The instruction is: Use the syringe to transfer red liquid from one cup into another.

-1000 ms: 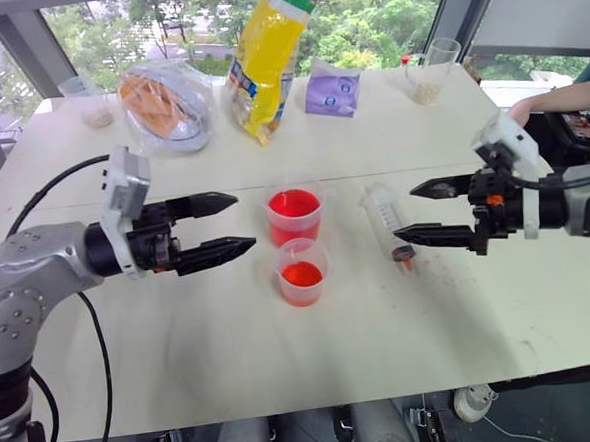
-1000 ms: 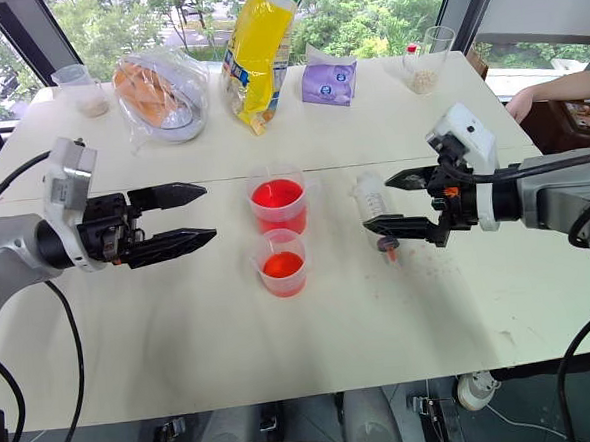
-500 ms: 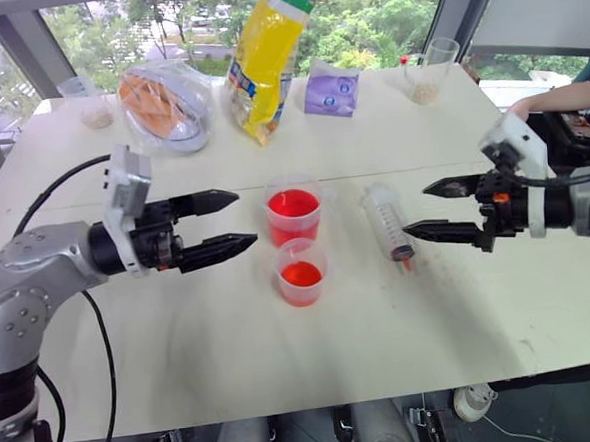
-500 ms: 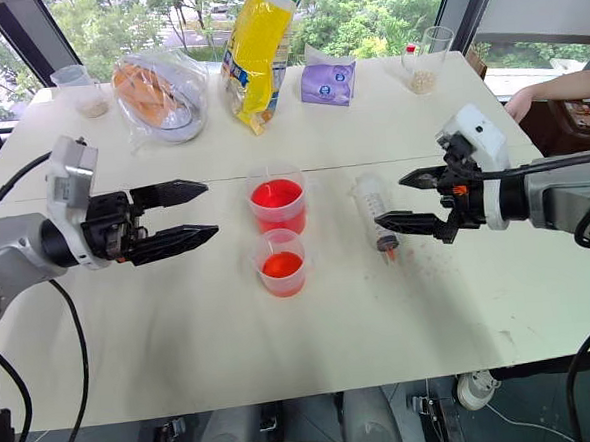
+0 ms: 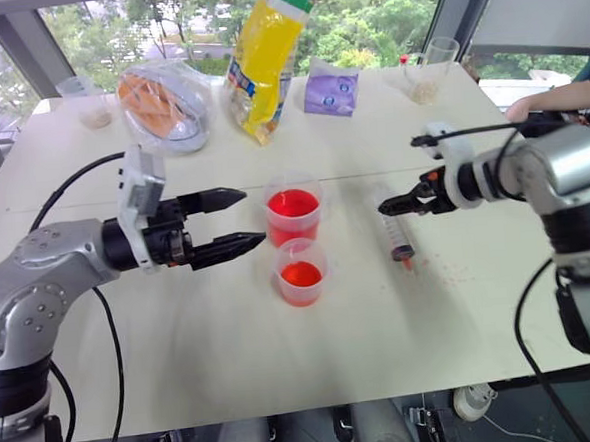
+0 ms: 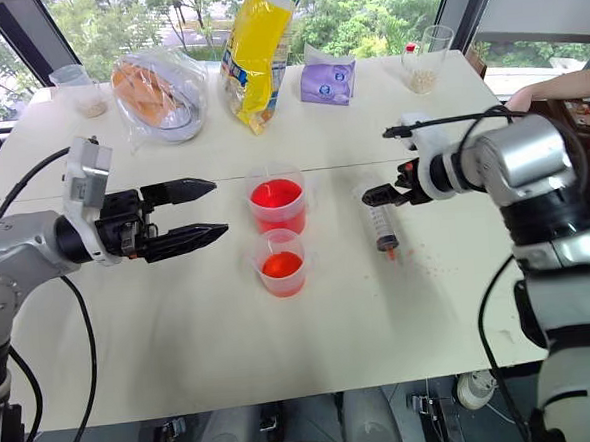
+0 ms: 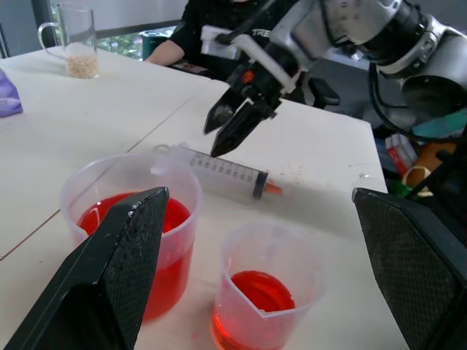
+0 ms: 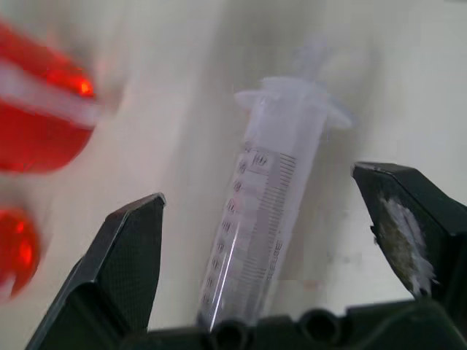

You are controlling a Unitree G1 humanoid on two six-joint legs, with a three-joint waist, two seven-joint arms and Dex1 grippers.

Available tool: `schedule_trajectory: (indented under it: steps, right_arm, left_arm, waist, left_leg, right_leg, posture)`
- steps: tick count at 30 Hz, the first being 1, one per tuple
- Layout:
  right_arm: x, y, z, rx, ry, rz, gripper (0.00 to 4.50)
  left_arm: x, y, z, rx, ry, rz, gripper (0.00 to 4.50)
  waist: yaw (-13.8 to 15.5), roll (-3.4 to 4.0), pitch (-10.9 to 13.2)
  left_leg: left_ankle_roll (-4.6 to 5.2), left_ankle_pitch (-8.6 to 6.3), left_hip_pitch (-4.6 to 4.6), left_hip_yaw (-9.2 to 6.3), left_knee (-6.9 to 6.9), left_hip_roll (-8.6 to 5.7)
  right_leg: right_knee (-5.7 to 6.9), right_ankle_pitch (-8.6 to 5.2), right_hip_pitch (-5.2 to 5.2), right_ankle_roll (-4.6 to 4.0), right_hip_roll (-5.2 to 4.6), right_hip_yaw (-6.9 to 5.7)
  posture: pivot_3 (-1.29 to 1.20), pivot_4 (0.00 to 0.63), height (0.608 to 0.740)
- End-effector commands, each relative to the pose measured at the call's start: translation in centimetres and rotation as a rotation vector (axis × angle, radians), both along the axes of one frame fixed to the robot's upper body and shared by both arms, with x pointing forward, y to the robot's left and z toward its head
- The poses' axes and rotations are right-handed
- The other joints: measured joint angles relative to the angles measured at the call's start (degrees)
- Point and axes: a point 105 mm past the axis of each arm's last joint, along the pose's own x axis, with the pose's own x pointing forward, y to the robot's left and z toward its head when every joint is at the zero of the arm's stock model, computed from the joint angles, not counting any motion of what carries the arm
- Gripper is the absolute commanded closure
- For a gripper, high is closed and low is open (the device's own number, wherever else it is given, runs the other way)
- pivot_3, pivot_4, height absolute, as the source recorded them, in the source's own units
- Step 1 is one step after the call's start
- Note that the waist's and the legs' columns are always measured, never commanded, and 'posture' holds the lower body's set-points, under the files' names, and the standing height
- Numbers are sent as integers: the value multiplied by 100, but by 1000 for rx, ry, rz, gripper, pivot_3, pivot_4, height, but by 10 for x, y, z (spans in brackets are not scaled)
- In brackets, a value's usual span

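The left gripper [image 5: 237, 222] hangs level above the table [image 5: 233, 355] with its 2 fingers spread apart, empty, pointing at the taller cup [image 5: 295, 213] of red liquid [image 5: 294, 203]. The shorter cup [image 5: 301, 272] stands just in front of it, toward the table's near edge. To their right the syringe [image 5: 393, 227] lies flat, orange tip toward the near edge. The right gripper [image 5: 392, 204] tilts down over its barrel, fingers apart on either side.

Yellow bag [image 5: 265, 57], purple pouch [image 5: 331, 91], possibly bread bag [image 5: 166, 104], grain glasses [image 5: 427, 73].
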Motion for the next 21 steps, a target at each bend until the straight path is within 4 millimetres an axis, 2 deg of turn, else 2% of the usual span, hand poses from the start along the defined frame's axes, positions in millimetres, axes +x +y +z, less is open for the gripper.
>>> schedule_trajectory:
  steps: [1,7,13,16,20,21]
  right_arm:
    - [14,-3,-2,-56,19,-50,49]
    - [24,7,-23,-124,71,-24,49]
    - [31,14,-36,-182,84,15,49]
    - [31,18,-40,-193,98,25,912]
    - [28,20,-40,-170,128,16,2827]
    - [27,21,-39,-157,135,9,3107]
  left_arm:
    - [-4,-1,5,-5,-51,14,327]
    - [-5,0,3,-14,-60,44,327]
    - [-7,1,2,-19,-67,65,327]
    - [-7,2,0,-17,-65,70,327]
    - [-6,4,0,-9,-66,72,327]
    - [-5,5,1,-5,-69,73,327]
  waist:
    - [-9,0,0]
    - [-16,1,0]
    - [-34,-1,-1]
    - [-42,0,-2]
    - [-49,0,-3]
    - [-49,0,-3]
  left_leg:
    - [0,0,0,1,0,0]
    - [1,-1,-1,1,0,0]
    - [0,0,6,0,0,1]
    - [-1,1,10,0,0,1]
    - [-3,1,11,-1,0,2]
    - [-2,1,11,-1,0,3]
  right_leg:
    - [0,0,0,0,0,0]
    - [1,1,0,1,-1,0]
    - [4,1,4,1,-1,0]
    - [5,1,8,1,0,0]
    - [6,1,8,0,2,0]
    - [6,1,8,0,3,0]
  posture:
    - [0,150,740]
    - [0,150,740]
    - [0,150,740]
    - [0,150,740]
    - [0,150,740]
    - [0,150,740]
